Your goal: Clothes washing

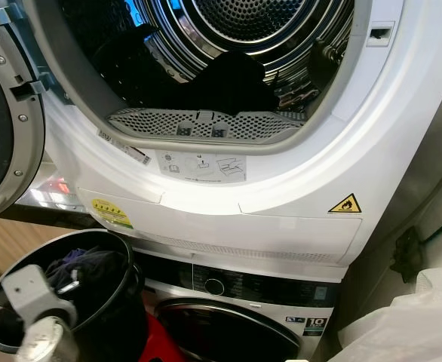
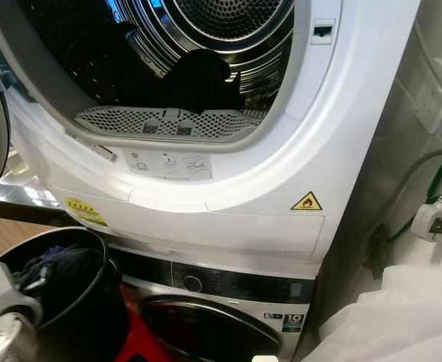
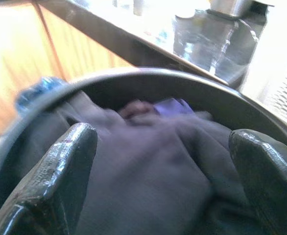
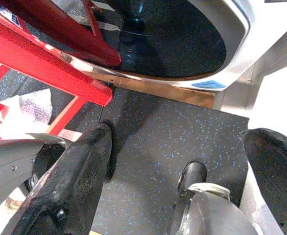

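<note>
The dryer's drum (image 1: 236, 30) stands open, with a dark garment (image 1: 232, 83) lying just behind the perforated lint filter (image 1: 206, 124). At lower left, a black basket (image 1: 134, 264) holds dark and purple clothes (image 1: 81, 264). My left arm's silver wrist (image 1: 36, 309) hangs over the basket's near rim. In the left wrist view my left gripper (image 3: 163, 147) is open just above the dark clothes (image 3: 148, 161), with nothing between its fingers. My right gripper (image 4: 182, 142) is open and low over the dark speckled floor mat (image 4: 148, 122).
The washer (image 1: 228, 302) sits under the dryer with its door closed. The dryer's door (image 1: 2, 128) swings out to the left. A red stool (image 4: 45, 63) stands before the washer. A white bag (image 2: 402, 317), a plug on its cable (image 2: 436, 219) and a wall socket (image 2: 432, 102) are on the right.
</note>
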Robot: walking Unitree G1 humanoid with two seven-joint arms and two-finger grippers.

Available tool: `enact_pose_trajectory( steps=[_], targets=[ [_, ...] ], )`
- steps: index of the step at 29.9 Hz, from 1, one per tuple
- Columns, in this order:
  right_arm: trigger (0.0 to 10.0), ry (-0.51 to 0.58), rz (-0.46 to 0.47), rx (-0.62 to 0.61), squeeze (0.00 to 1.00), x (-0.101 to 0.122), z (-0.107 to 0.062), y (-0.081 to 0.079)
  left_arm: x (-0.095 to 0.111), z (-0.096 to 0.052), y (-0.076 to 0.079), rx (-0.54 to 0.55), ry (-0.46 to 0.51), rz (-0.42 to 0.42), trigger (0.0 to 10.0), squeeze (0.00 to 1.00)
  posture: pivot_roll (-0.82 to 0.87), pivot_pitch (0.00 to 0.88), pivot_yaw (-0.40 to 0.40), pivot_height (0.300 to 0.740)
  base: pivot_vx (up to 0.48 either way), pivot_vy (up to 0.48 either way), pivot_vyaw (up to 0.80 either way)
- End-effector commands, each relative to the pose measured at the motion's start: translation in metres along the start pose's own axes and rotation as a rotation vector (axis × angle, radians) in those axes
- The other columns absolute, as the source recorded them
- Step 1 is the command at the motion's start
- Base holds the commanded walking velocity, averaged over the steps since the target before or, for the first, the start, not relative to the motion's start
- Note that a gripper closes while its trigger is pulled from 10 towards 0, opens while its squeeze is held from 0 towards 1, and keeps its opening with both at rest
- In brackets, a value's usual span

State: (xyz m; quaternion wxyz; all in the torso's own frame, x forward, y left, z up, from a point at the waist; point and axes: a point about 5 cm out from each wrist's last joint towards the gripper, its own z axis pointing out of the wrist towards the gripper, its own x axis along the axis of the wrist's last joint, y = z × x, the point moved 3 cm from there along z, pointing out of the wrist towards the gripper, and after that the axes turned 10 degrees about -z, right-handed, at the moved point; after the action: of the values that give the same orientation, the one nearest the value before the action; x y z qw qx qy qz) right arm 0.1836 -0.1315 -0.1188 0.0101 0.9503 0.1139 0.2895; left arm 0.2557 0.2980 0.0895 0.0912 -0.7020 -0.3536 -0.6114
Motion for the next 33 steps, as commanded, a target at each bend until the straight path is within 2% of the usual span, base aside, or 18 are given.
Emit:
enact_pose_trajectory(
  steps=[1,3,7,11,15,18,21,29,33],
  targets=[
    [10.0,-0.018,-0.002,0.028,0.0,-0.005,-0.001,-0.01,0.006,-0.001,-0.011,0.044,-0.005,0.034,10.0,1.0,0.13,0.0,0.15,0.74,0.0,0.0,0.0],
    [10.0,-0.02,-0.003,0.031,0.0,-0.006,-0.001,-0.011,0.01,0.0,-0.021,0.086,-0.003,0.071,10.0,1.0,0.14,0.0,0.153,0.74,0.0,0.0,0.0],
    [10.0,-0.023,-0.004,0.035,0.0,-0.007,-0.001,-0.012,0.014,0.004,-0.03,0.113,-0.033,0.105,10.0,1.0,0.14,0.0,0.146,0.74,0.0,0.0,0.0],
    [10.0,-0.027,-0.007,0.034,0.0,-0.009,-0.002,-0.011,0.009,0.01,-0.029,0.08,-0.079,0.109,10.0,1.0,0.14,0.0,0.141,0.74,0.0,0.0,0.0],
    [10.0,-0.027,-0.013,0.023,0.0,-0.011,-0.002,-0.002,0.015,0.017,-0.033,0.07,-0.053,0.136,10.0,1.0,0.14,0.0,0.115,0.74,0.0,0.0,0.0],
    [10.0,-0.026,-0.017,0.009,0.0,-0.012,-0.002,0.005,0.014,0.017,-0.033,0.063,-0.056,0.154,10.0,1.0,0.13,0.0,0.106,0.74,0.0,0.0,0.0],
    [10.0,-0.028,-0.016,-0.005,0.0,-0.015,-0.003,0.013,0.012,0.016,-0.027,0.013,-0.044,0.218,10.0,1.0,0.12,0.0,0.089,0.74,0.0,0.0,0.0],
    [10.0,-0.023,-0.022,-0.013,0.0,-0.014,-0.003,0.019,0.005,0.013,-0.022,0.012,-0.051,0.216,10.0,1.0,0.13,0.0,0.059,0.74,0.0,0.0,0.0],
    [10.0,-0.03,-0.012,-0.041,0.0,-0.016,-0.004,0.029,0.001,0.012,-0.023,0.007,-0.065,0.219,10.0,1.0,0.12,0.0,0.057,0.74,0.0,0.0,0.0]
  ],
)
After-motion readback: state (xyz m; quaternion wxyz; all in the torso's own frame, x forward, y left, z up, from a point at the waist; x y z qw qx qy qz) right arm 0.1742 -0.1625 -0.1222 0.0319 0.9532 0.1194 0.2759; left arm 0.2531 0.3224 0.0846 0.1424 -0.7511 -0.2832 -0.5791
